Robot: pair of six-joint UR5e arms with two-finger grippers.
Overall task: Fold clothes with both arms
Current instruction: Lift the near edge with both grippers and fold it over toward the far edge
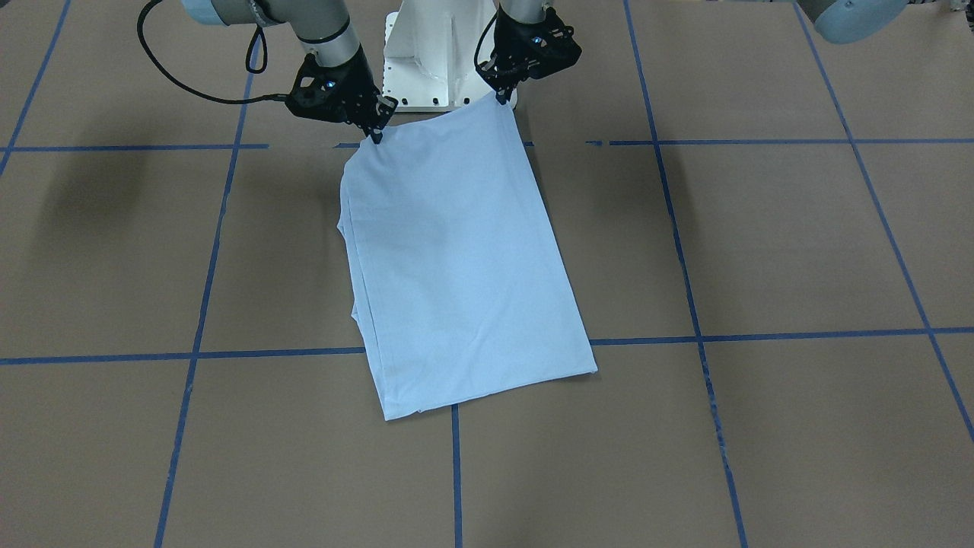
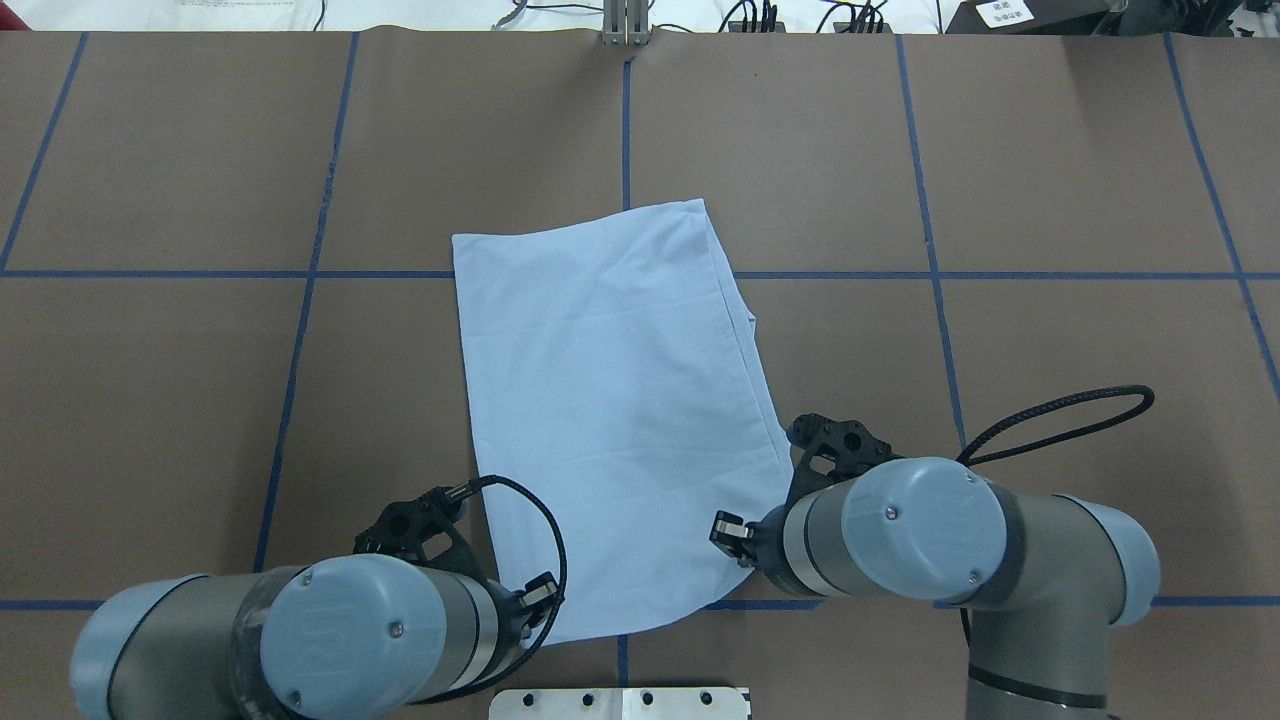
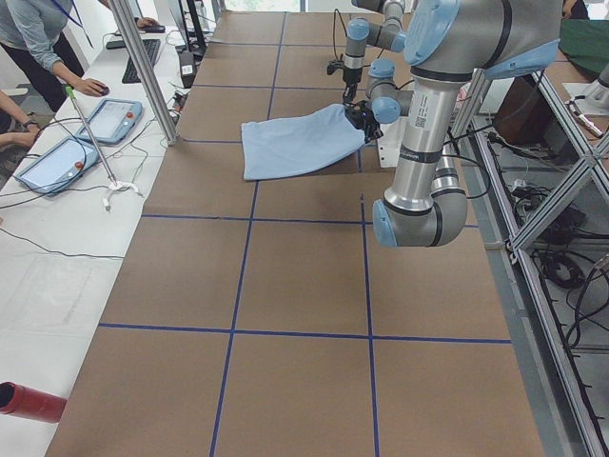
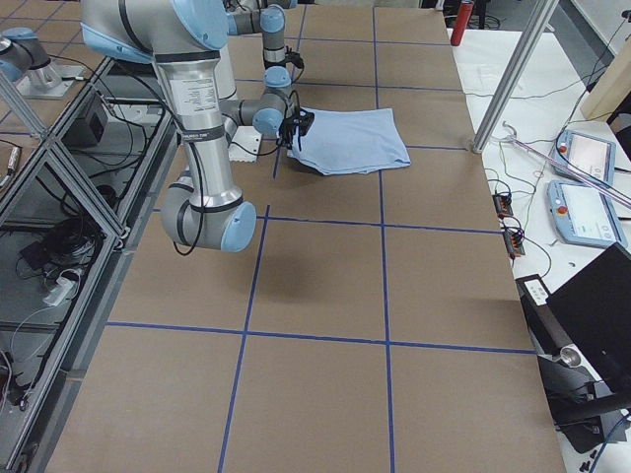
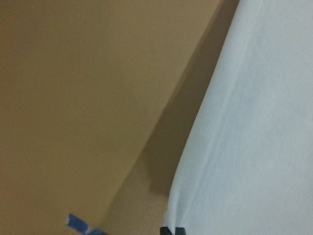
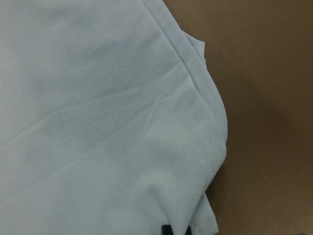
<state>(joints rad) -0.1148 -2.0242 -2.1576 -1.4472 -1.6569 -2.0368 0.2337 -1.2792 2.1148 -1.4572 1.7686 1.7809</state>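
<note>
The clothes [image 1: 464, 259] are one light blue T-shirt, folded into a long rectangle on the brown table [image 1: 761, 243]. Its print and collar are hidden. My left gripper [image 1: 502, 97] is shut on one corner of the end nearest the robot base. My right gripper [image 1: 376, 137] is shut on the other corner of that end. Both corners are lifted a little, while the far end [image 2: 580, 230] lies flat. In the left wrist view the black fingertips [image 5: 172, 230] pinch the fabric edge [image 5: 254, 122]. The right wrist view shows the fingertips [image 6: 168, 230] closed on stitched hem layers [image 6: 195, 147].
The white pedestal base [image 1: 437, 53] stands just behind the shirt. Blue tape lines [image 1: 685, 228] grid the table. A person [image 3: 38, 38] works at a side bench with tablets [image 3: 57, 162]. A red cylinder [image 3: 29, 400] lies on that bench.
</note>
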